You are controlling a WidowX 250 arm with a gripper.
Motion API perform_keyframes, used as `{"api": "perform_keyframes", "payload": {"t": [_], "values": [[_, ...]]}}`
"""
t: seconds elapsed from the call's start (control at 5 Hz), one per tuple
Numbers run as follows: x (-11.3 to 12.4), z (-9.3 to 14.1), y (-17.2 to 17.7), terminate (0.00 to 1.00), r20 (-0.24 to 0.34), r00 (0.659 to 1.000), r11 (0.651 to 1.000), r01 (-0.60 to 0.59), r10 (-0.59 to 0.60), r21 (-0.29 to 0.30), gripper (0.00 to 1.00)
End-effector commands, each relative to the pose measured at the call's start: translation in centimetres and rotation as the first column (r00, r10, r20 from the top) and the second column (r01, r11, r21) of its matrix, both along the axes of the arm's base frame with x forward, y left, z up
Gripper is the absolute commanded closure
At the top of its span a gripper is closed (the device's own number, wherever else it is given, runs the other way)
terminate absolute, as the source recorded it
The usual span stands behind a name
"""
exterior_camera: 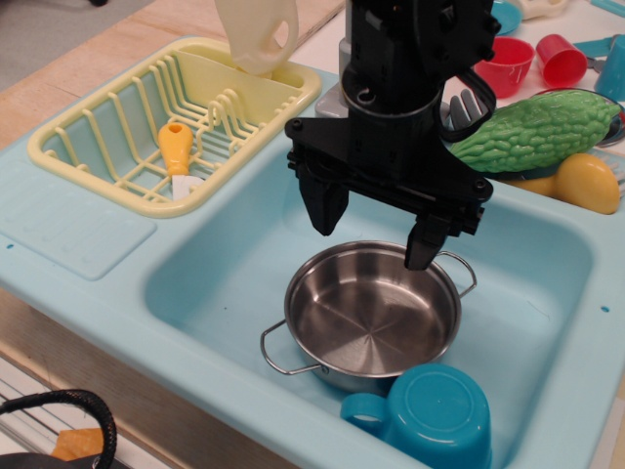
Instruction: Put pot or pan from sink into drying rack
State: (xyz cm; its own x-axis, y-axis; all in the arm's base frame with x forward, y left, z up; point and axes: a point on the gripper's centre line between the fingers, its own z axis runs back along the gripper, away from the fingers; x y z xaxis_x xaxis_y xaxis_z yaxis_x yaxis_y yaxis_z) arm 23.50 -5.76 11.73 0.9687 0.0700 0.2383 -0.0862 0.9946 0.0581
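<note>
A shallow shiny steel pot (371,313) with two wire loop handles sits in the aqua-blue sink (210,283). My black gripper (376,233) hangs open just above the pot's far rim; the finger on the right reaches down to the rim, the finger (323,203) on the left hangs higher, just beyond the rim. It holds nothing. The pale yellow drying rack (107,147) stands at the left behind the sink.
A teal mug (435,415) lies upside down against the pot's near side. A yellow-handled spatula (178,156) lies in the rack, and a cream plastic piece (256,34) stands at its far end. A green bitter gourd (532,132), yellow toy (584,181) and red cups (508,63) are at the right.
</note>
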Motion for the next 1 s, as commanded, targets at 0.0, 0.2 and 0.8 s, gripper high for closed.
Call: {"api": "perform_keyframes", "payload": {"t": [0.0,0.2,0.8], "values": [[0.0,0.0,0.0,0.0,0.0,1.0,1.0,0.0,0.0,0.0,0.0],[-0.1,-0.5,0.8,0.0,-0.009,0.999,0.999,-0.045,0.046,0.028,0.0],[-0.9,-2.6,3.8,0.0,-0.026,0.994,0.994,-0.106,0.107,0.026,0.0]]}}
